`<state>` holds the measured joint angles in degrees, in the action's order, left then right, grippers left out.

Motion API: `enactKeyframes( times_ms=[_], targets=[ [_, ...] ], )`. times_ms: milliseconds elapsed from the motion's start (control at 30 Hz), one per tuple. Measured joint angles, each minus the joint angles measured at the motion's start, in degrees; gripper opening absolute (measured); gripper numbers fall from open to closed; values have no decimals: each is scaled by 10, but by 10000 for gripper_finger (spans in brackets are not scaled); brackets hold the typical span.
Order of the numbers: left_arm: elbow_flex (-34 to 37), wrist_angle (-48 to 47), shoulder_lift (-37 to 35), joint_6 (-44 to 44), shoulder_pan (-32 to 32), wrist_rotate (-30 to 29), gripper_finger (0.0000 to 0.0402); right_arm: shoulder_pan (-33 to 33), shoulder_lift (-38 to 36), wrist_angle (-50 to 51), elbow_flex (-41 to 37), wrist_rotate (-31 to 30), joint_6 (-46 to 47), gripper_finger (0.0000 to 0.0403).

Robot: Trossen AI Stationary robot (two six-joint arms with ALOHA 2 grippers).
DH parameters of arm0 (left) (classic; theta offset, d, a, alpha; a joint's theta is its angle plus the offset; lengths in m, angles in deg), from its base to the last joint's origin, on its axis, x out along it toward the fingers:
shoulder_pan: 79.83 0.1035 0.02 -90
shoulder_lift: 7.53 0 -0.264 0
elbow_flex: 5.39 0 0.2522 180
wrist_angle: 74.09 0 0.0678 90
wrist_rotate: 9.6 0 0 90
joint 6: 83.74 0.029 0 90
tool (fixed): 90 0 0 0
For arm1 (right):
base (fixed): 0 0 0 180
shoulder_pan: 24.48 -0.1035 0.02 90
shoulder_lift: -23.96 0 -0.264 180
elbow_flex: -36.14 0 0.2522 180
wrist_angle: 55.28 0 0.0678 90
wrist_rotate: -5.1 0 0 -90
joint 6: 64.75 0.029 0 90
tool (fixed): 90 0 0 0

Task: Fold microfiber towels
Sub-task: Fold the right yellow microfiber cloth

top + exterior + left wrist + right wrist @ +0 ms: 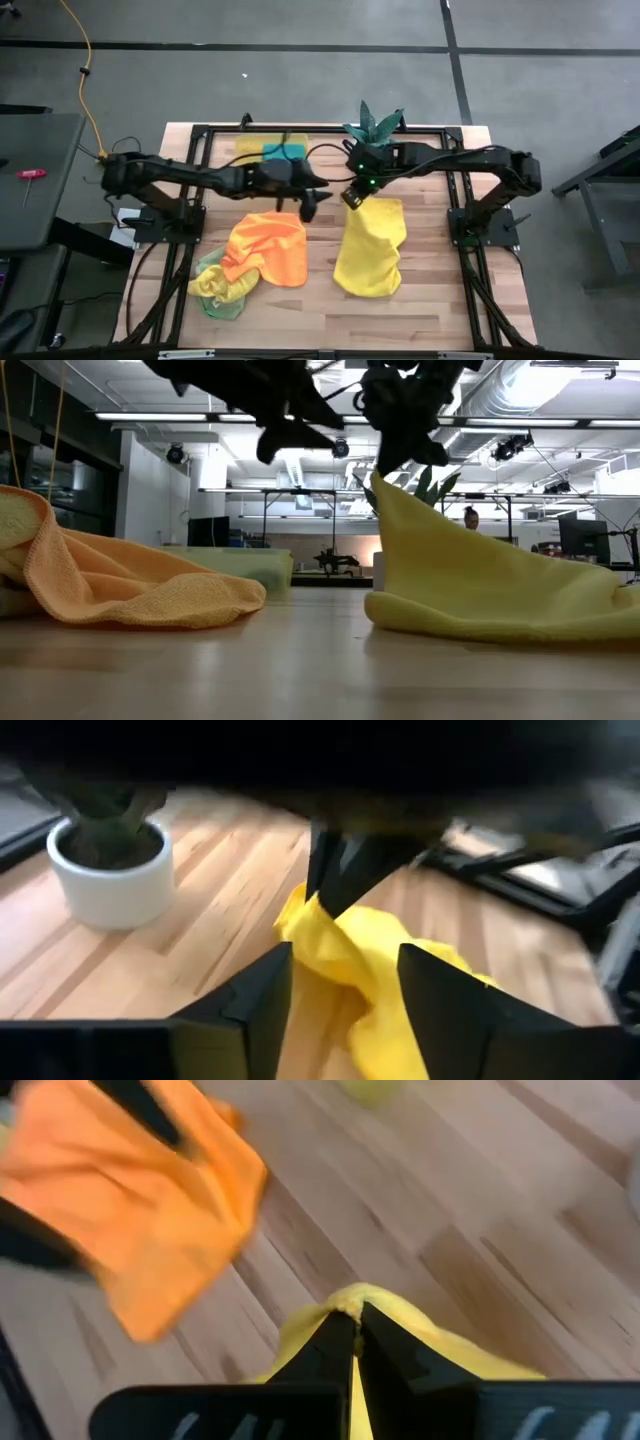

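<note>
A yellow microfiber towel (370,255) lies right of the table's middle, with its far tip lifted into a peak (380,488). My right gripper (352,197) is shut on that peak. My left gripper (312,208) hangs open just left of it, above the table, with nothing between its fingers (262,1010). An orange towel (265,250) lies crumpled at left of centre. It partly covers a light green and yellow cloth (215,292). My right gripper pinches the yellow towel's raised tip (350,1298) between its two fingers, coming slanting down from the far right. Whether it holds a corner or a fold, I cannot tell. The towel slopes down from the fingers like a tent, and its lower part (500,622) rests on the table.
A translucent yellow bin (250,148) with a teal cloth (283,152) in it stands at the far edge. A potted plant (375,125) in a white pot (110,870) is beside it. Bare wood (320,300) lies between the two towels and along the near edge.
</note>
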<state>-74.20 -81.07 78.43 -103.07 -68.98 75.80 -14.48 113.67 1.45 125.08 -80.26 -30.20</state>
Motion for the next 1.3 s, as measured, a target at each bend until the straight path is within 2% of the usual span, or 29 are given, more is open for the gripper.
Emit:
enactKeyframes(
  times_ms=[167, 300, 667, 933, 1100, 1300],
  targets=[
    [-8, 5, 37, -11, 0, -8, 200, 0, -1, -46, 0, 12, 9, 0],
    [-9, 13, 43, -30, 0, -30, 201, -2, -1, -51, 0, 30, 10, 0],
    [-9, 46, 49, -76, -15, -26, 202, -3, -1, -97, 0, 25, 42, 0],
    [-9, 52, 57, -90, -40, -107, 196, -4, -1, -104, 0, 24, 43, 0],
    [-8, 50, 57, -83, -37, -111, 145, -4, -1, -104, 0, 23, 42, 0],
    [-8, 40, 57, -79, -38, -111, 25, -4, -1, -103, 0, 23, 31, 0]
  ],
)
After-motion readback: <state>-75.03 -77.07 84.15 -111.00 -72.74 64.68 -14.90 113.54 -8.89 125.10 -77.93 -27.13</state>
